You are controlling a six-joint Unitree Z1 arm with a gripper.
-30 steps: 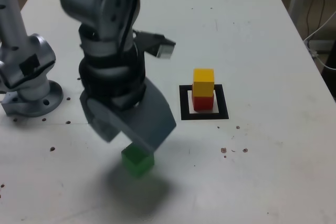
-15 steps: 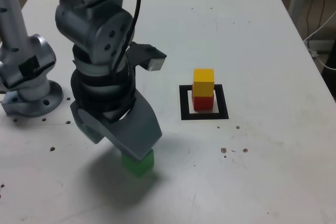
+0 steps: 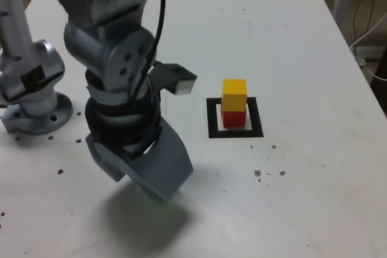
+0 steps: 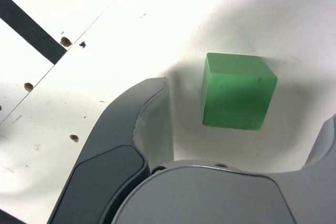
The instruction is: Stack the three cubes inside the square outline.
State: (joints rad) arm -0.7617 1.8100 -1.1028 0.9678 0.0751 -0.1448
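Exterior view. The end effector (image 3: 148, 176) is seen low over the white surface (image 3: 302, 58), its grey fingers angled down, a dark shadow cast beneath it. The green cube is hidden by the end effector in this view. Well apart from the end effector, toward the exterior view's right, the square outline (image 3: 234, 132) is marked on the surface. Inside it the red cube (image 3: 233, 118) is seated, and the yellow cube (image 3: 234, 93) is stacked on top of it, roughly aligned. A grey arm base (image 3: 33, 89) is bolted down beyond the end effector, at the exterior view's left edge. Small brown specks are scattered over the surface.

Wrist view. The green cube (image 4: 237, 91) is found resting on the surface between the two fingers, below the tips. The fingers are held apart: a clear gap of white surface is visible between the cube and the broad grey finger (image 4: 131, 129), and the other finger is only glimpsed at the frame edge, not touching the cube either. A straight black strip (image 4: 31, 32) is crossed by the view farther out, with brown specks near it.
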